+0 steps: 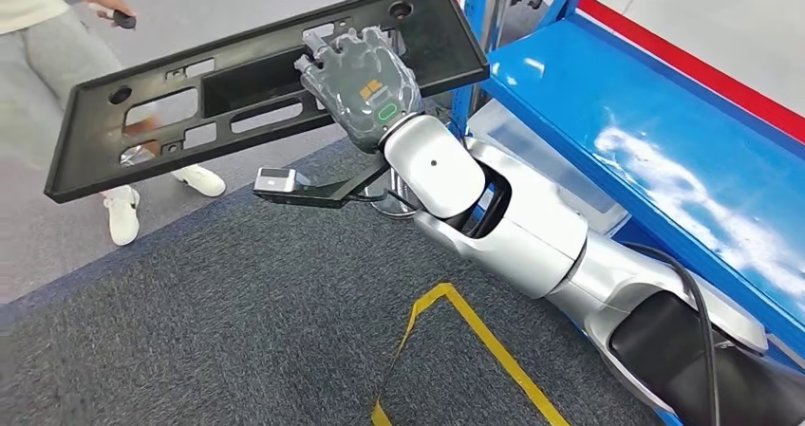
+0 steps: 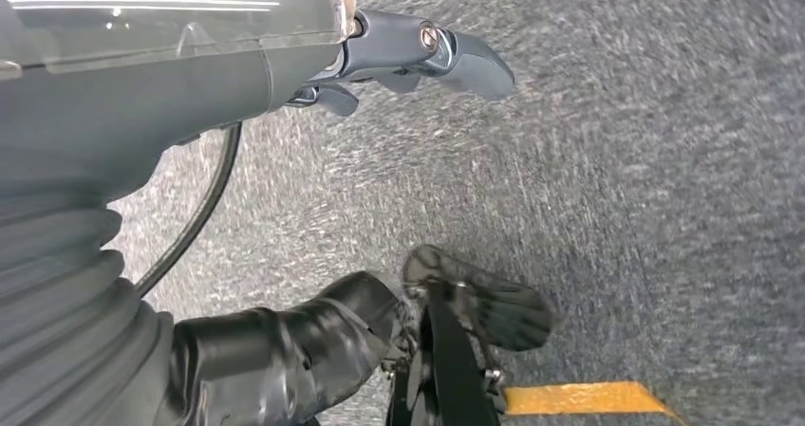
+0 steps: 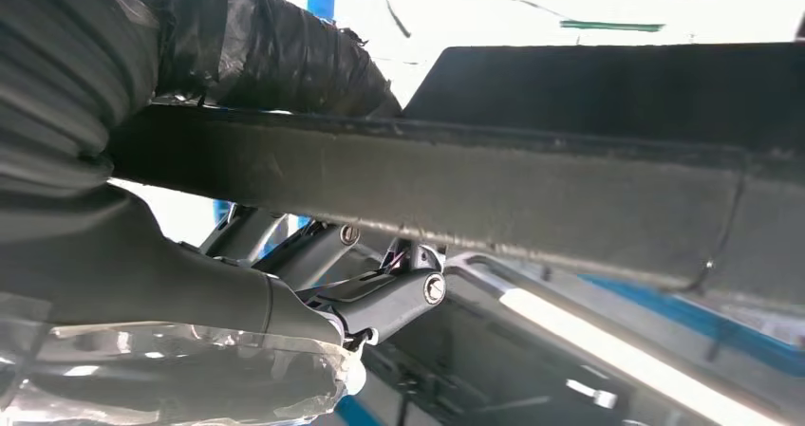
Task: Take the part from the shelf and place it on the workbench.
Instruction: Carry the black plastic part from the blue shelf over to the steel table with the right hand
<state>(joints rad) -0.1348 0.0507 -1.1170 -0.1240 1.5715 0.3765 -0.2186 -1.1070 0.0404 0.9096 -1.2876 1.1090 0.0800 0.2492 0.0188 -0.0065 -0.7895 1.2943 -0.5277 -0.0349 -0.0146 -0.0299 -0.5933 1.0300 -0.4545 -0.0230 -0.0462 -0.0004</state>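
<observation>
The part [image 1: 242,80] is a long flat black plastic panel with several cutouts, held tilted in the air over the carpet, left of the shelf. My right hand [image 1: 365,84] grips its near long edge toward the right end, fingers lying over the top face. In the right wrist view the panel's edge [image 3: 475,189] runs across the frame, with my right hand [image 3: 190,284] wrapped around it. My left hand [image 2: 380,56] hangs above the carpet with its fingers apart and nothing in them.
The blue shelf [image 1: 645,141] stands on the right, its upright post [image 1: 479,27] just behind the panel's right end, and a pale bin [image 1: 532,160] sits under it. A person [image 1: 57,27] in white shoes stands at the far left. Yellow tape [image 1: 475,336] marks the grey carpet.
</observation>
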